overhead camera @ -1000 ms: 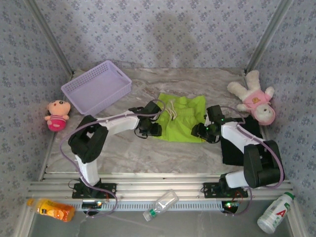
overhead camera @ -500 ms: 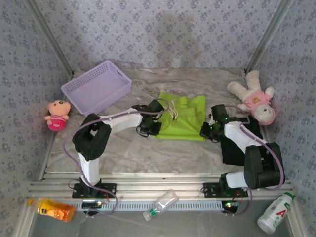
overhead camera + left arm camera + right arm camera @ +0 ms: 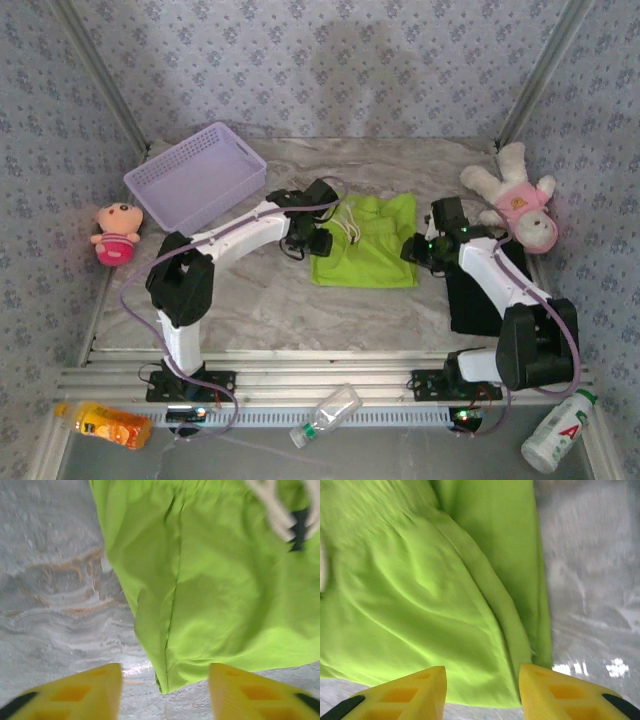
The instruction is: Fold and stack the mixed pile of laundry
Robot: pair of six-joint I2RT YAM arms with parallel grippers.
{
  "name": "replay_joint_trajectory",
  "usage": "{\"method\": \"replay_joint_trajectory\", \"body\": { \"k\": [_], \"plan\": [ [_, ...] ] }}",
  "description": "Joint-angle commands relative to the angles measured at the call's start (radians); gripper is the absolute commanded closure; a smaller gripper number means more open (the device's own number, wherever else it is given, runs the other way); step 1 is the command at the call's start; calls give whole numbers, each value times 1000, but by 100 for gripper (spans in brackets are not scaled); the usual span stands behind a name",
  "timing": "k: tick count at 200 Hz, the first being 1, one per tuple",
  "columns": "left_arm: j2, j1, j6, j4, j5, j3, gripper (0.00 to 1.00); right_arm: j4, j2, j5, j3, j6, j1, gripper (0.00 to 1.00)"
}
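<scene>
Your lime-green garment [image 3: 365,250] lies flat at the middle of the top view, on the marble table [image 3: 260,295], with white cords [image 3: 348,222] bunched on its upper left part. The black garment [image 3: 468,305] sits at the right of that frame, partly under your right arm.

Your left gripper [image 3: 318,240] is at the green cloth's left edge. In the left wrist view its yellow fingers [image 3: 95,692] stand apart with nothing between them, and the cloth's [image 3: 215,590] lower corner lies on the table just beyond the gap.

Your right gripper [image 3: 415,250] is at the cloth's right edge. In the right wrist view it is [image 3: 482,672] likewise spread wide and holds nothing, with the folded hem [image 3: 420,605] running down the middle of the frame above bare table [image 3: 585,580].

The lavender basket [image 3: 170,152] is at upper left, one plush toy [image 3: 118,232] at far left, and another [image 3: 515,205] at upper right.
</scene>
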Motion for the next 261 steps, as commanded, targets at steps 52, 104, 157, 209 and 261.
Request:
{"method": "replay_joint_trajectory", "body": {
  "k": [52,104,157,209,261],
  "plan": [
    [92,-26,-3,93,89,-30,84,101,385,-16,280,-92,4,55],
    [218,-52,-57,93,71,-25,83,148,372,-99,306,-88,22,79],
    [275,-51,-51,34,41,3,82,148,250,-113,268,-105,-30,100],
    [277,-58,-37,13,29,14,82,140,369,-174,303,-113,-30,52],
    [277,-60,-31,3,24,12,82,190,441,-166,262,-91,22,64]
  ]
}}
